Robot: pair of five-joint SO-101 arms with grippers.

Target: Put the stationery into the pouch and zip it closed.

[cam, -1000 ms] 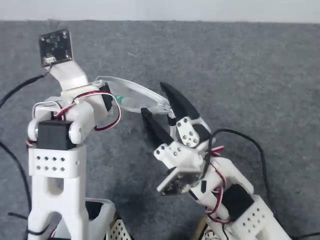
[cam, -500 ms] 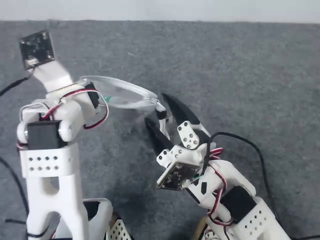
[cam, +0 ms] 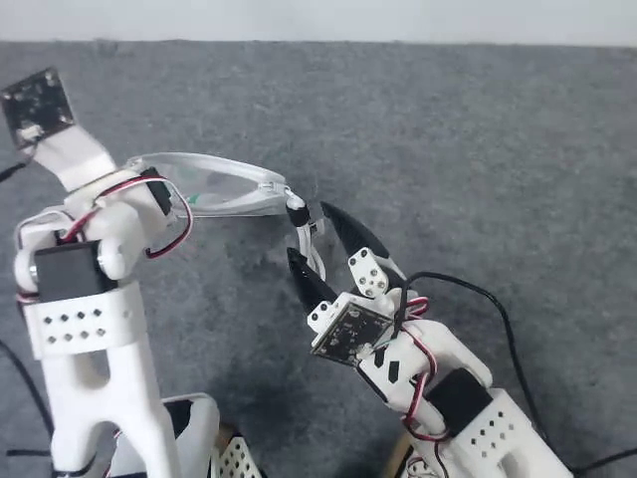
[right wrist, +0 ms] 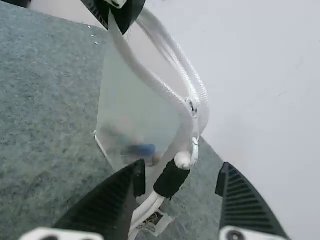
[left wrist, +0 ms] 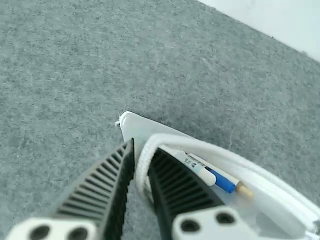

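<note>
Overhead and wrist views of the zipping stage. The clear pouch (cam: 224, 189) is held off the grey bench (cam: 498, 149), spanning from centre left to the middle of the overhead frame. The left hand (left wrist: 141, 150) is closed tight on the pouch's white zip edge at one end, its ribbed fingers pinching the trim between them. A pen (left wrist: 207, 172) with a blue section lies inside the pouch; whether other stationery is in there cannot be told. The right hand (cam: 307, 231), at frame centre in the overhead view, is spread wide, one finger on each side of the pouch's other end. The black zip pull (right wrist: 171, 179) hangs between these fingers, apparently touching neither. The metal slider (right wrist: 192, 107) sits just above the pull, near this end of the zip.

Progress: loading appears done, as far as the visible pen shows. The zip rows seem to part beyond the slider, so the pouch is judged unclosed. What is left is for the right hand to close on the pull and draw the slider along the zip towards the left hand, which anchors the pouch against that tension.
</note>
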